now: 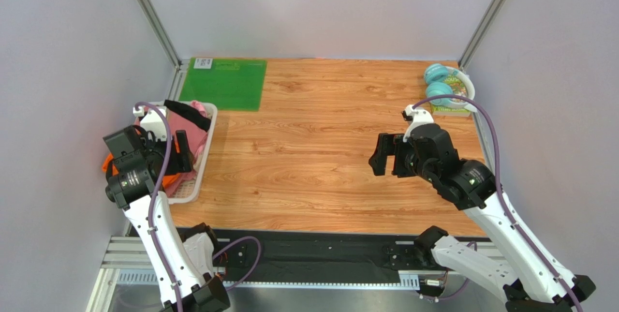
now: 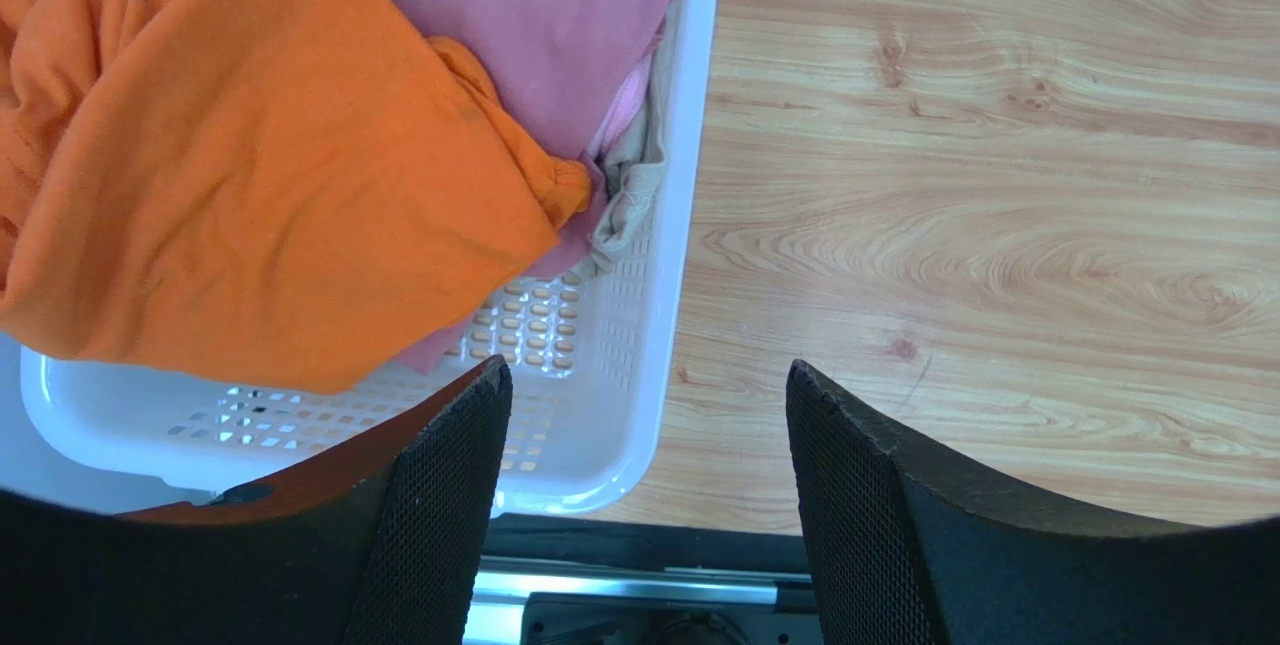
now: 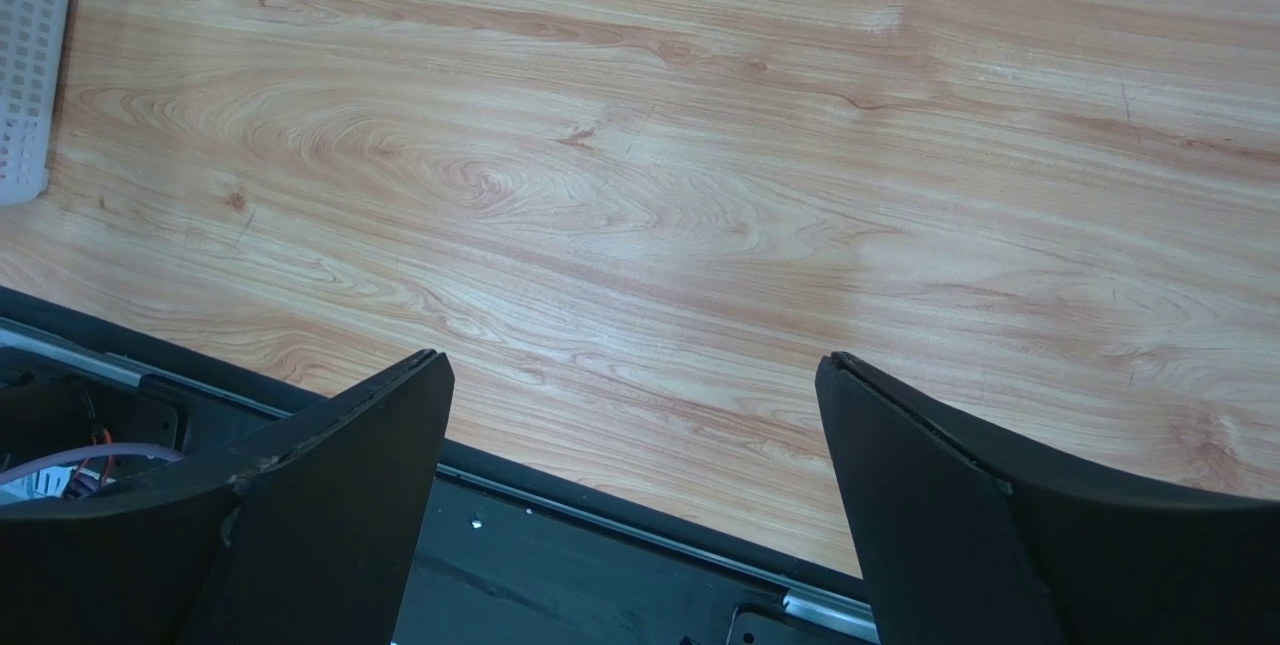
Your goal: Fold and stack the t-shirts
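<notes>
Orange shirt [image 2: 256,150] and pink shirt [image 2: 526,0] lie in the basket [image 2: 601,420]; our left gripper [image 2: 643,383] and right gripper [image 3: 631,368] gape, holding nothing.

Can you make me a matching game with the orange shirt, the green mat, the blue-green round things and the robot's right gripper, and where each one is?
Things
1. bright orange cloth t-shirt
2. flat green mat
3. turquoise round things
4. right gripper

Places
A. far right corner of the wooden table
B. hovering open over bare wood
C. in the white plastic basket
D. far left corner of the table, behind the basket

Pairs: 1-C, 2-D, 3-A, 4-B
</notes>
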You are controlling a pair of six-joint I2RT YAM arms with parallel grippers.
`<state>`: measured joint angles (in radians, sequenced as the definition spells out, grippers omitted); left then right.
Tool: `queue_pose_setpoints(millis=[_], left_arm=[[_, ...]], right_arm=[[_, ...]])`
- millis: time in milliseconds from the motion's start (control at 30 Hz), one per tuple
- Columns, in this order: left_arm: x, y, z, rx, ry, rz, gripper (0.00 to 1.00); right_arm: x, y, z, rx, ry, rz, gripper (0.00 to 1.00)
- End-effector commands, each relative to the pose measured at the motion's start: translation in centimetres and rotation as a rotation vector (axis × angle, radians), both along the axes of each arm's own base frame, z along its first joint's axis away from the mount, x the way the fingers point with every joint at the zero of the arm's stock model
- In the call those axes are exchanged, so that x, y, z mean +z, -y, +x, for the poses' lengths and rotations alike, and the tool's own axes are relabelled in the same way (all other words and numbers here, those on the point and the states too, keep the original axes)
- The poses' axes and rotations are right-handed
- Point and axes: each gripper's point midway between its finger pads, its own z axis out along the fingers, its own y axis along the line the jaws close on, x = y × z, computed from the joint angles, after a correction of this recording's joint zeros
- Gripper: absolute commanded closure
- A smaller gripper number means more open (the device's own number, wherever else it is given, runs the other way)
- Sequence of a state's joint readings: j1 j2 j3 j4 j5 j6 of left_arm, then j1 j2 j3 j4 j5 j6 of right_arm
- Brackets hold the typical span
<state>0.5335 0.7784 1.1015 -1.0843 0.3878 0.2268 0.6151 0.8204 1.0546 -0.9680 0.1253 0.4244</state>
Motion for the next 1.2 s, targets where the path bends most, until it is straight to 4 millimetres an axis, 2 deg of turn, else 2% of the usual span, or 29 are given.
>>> queue_pose_setpoints(millis=[0,167,233,367,533,767,1067,1167], left_arm=[[0.8,-0.6,0.1,0.015,0.029,0.036,0.27],[-0.3,-3.1,1.1,0.099,-0.001,0.084,0.3],[-0.6,-4.7,1.6,0.148,-0.018,0.124,0.31],[-1.9,-6.9,2.9,0.192,-0.067,0.128,0.32],[-2.6,-9.3,4.3,0.249,-0.088,0.125,0.35],[-2.7,-13.5,4.5,0.333,-0.085,0.151,0.36],[-2.5,-16.6,4.7,0.374,-0.071,0.176,0.38],[-2.6,-16.4,4.9,0.353,-0.069,0.162,0.38]], right_arm=[[2.7,-0.6,0.2,0.007,0.076,0.074,0.0],[2.6,-0.3,-0.1,0.007,0.074,0.063,0.0],[2.6,-0.2,-0.1,0.006,0.076,0.059,0.0],[2.8,0.0,-0.2,0.006,0.083,0.058,0.0],[2.4,0.1,-0.2,0.003,0.075,0.052,0.0],[2.2,-0.5,-0.6,0.036,0.061,0.069,0.0],[1.5,-1.7,-1.0,0.08,0.031,0.107,0.0],[1.4,-1.8,-1.2,0.086,0.024,0.115,0.0]])
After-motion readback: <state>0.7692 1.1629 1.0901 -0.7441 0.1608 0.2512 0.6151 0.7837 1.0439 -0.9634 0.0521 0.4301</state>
